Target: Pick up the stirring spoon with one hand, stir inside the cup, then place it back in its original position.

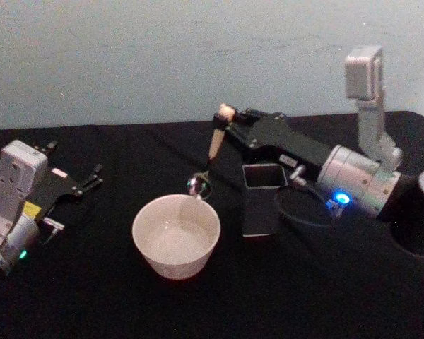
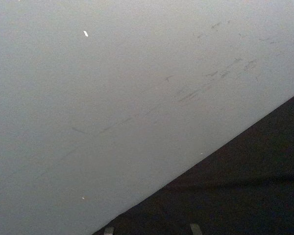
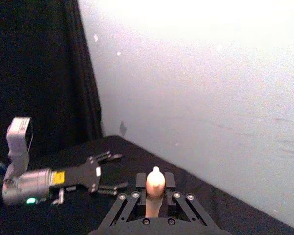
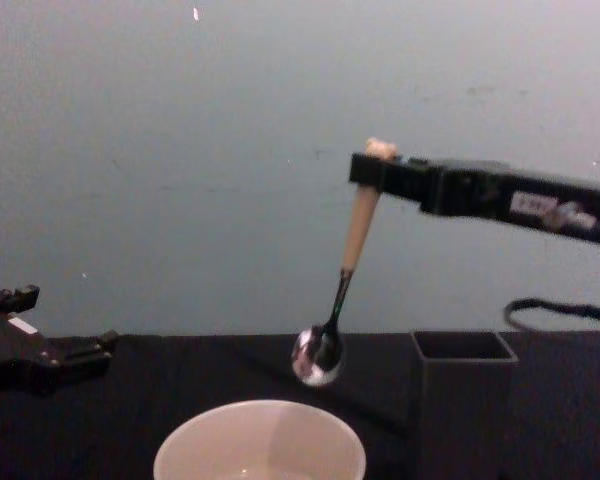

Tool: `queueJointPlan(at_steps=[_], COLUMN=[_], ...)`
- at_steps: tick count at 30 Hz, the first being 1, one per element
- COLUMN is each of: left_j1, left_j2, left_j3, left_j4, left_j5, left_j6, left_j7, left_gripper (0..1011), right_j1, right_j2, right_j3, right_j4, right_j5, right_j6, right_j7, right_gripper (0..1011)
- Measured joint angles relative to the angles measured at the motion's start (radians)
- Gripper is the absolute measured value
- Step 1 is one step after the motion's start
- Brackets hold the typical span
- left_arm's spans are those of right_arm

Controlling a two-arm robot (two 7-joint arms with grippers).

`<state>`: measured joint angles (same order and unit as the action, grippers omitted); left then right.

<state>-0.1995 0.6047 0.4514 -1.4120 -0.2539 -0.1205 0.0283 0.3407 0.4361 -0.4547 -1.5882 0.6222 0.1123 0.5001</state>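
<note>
My right gripper (image 1: 224, 121) is shut on the pale peach handle of the stirring spoon (image 1: 213, 146), near its top. The spoon hangs tilted in the air, and its metal bowl (image 4: 318, 355) hovers just above the far rim of the cream-white cup (image 1: 176, 236). In the right wrist view the handle's top (image 3: 155, 183) sticks up between the closed jaws. The dark grey square holder (image 1: 263, 199) stands to the right of the cup, under the right arm. My left gripper (image 1: 74, 171) is held open above the table at the far left, well apart from the cup.
A black cloth (image 1: 212, 296) covers the table, with a pale wall behind it. The dark cylindrical part at the right edge belongs to my right arm. A black cable (image 4: 560, 312) loops from the right arm near the holder.
</note>
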Motion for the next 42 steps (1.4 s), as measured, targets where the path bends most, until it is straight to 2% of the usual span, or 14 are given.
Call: queueJointPlan(at_steps=[6, 10, 20, 29, 42], left_j1=[0.000, 0.000, 0.000, 0.000, 0.000], left_j2=[0.000, 0.000, 0.000, 0.000, 0.000], left_j3=[0.000, 0.000, 0.000, 0.000, 0.000], left_j4=[0.000, 0.000, 0.000, 0.000, 0.000], left_j5=[0.000, 0.000, 0.000, 0.000, 0.000], left_j6=[0.000, 0.000, 0.000, 0.000, 0.000], left_j7=[0.000, 0.000, 0.000, 0.000, 0.000], left_gripper=[1001, 1001, 1001, 1001, 1001], right_j1=[-0.015, -0.031, -0.075, -0.096, -0.082], right_j2=[0.018, 0.045, 0.114, 0.141, 0.126], right_j3=[0.045, 0.081, 0.135, 0.141, 0.102], right_j4=[-0.032, -0.056, -0.090, -0.081, -0.012], right_j5=[0.055, 0.094, 0.120, 0.113, 0.079], right_j6=[0.011, 0.010, -0.027, -0.032, -0.017], right_j7=[-0.032, -0.048, -0.066, -0.070, -0.070], right_gripper=[214, 214, 214, 214, 214])
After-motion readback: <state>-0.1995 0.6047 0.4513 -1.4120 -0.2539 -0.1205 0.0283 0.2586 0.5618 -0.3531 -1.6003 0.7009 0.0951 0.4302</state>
